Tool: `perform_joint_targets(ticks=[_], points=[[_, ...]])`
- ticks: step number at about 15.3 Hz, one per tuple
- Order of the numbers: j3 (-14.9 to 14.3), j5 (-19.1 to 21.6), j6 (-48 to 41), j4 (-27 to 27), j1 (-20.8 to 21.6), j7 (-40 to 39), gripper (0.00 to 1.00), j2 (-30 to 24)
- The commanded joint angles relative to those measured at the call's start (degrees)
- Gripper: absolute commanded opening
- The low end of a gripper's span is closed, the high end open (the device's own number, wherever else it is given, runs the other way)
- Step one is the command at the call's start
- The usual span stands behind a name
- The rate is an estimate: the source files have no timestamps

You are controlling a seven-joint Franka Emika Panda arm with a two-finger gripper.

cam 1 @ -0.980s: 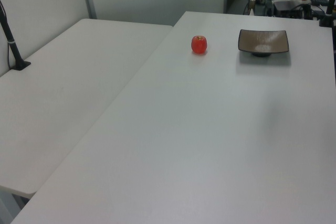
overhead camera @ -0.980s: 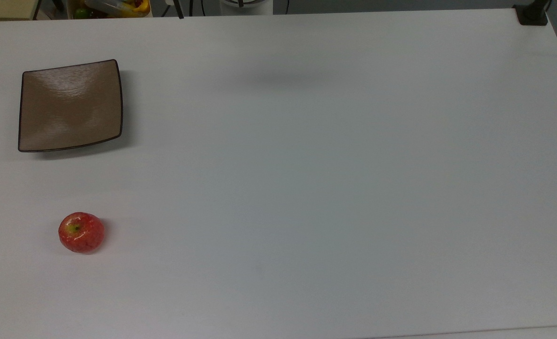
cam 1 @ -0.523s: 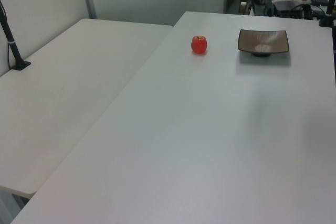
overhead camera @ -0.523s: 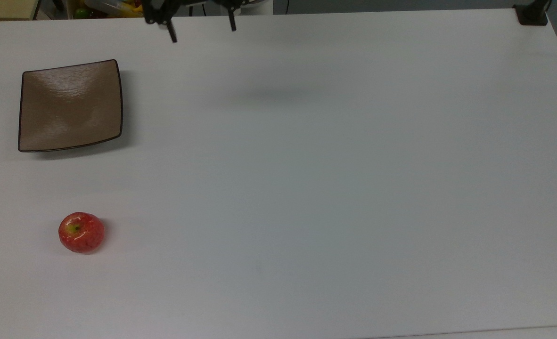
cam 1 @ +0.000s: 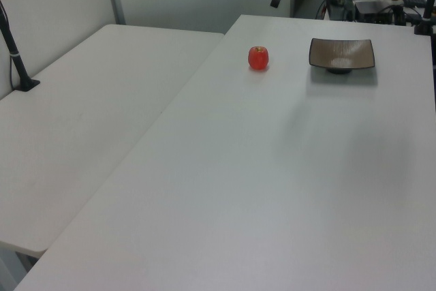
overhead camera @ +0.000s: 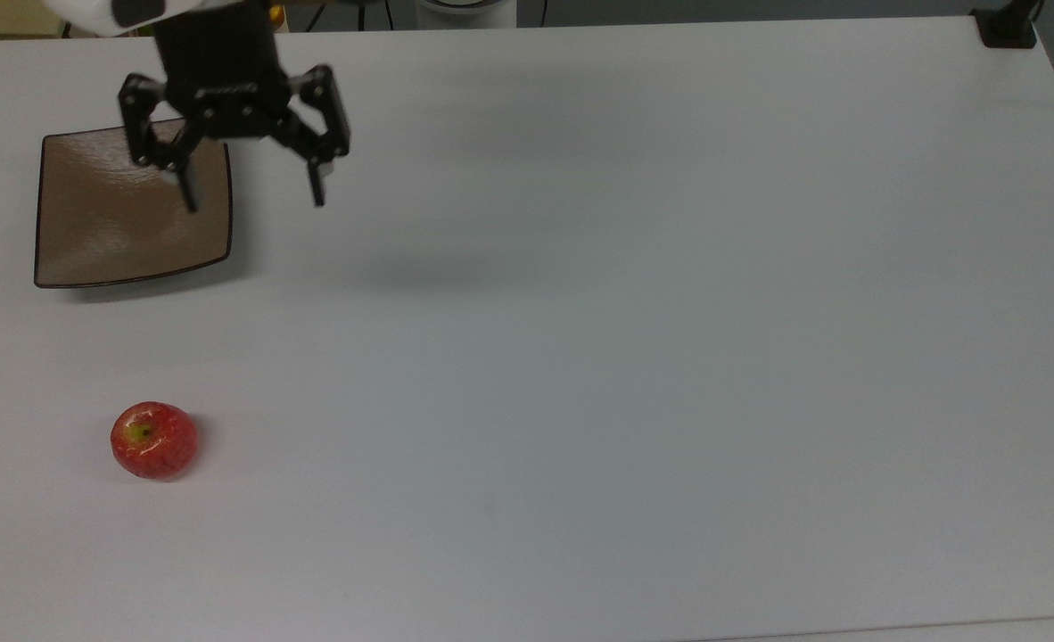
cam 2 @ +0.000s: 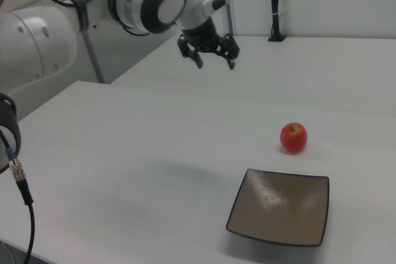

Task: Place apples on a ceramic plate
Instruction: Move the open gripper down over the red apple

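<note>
A small red apple [overhead camera: 153, 440] rests on the white table at the top view's lower left, also seen as the apple [cam 1: 258, 57] and the apple [cam 2: 293, 137]. The square tan-brown ceramic plate [overhead camera: 90, 241] sits apart from it at the top view's upper left, with nothing on it; it shows too as the plate [cam 1: 340, 54] and the plate [cam 2: 279, 211]. My gripper [overhead camera: 253, 198] hangs open and empty high above the table, over the plate's right edge in the top view. The right view has the gripper [cam 2: 215, 63] well above the table, far from the apple.
The white table [overhead camera: 634, 339] spreads wide to the top view's right. A second table [cam 1: 88, 114] adjoins it on the left view's left. A black post base [overhead camera: 1007, 31] stands at the top view's upper right corner. Clutter lies beyond the far edge.
The gripper has come in from the top view's upper edge, moving down and left toward the plate's right side. Apple and plate have not moved.
</note>
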Motion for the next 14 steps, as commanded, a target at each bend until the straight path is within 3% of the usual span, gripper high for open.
perform_joint_targets(ticks=[1, 6, 14], points=[[-0.70, -0.76, 9.47, 1.88, -1.31, -0.77, 1.00, 4.86], [-0.70, -0.85, 22.83, 1.79, -3.51, -1.12, 1.00, 11.37], [-0.97, -7.87, 34.89, 1.88, -5.71, -0.85, 1.00, 22.26]])
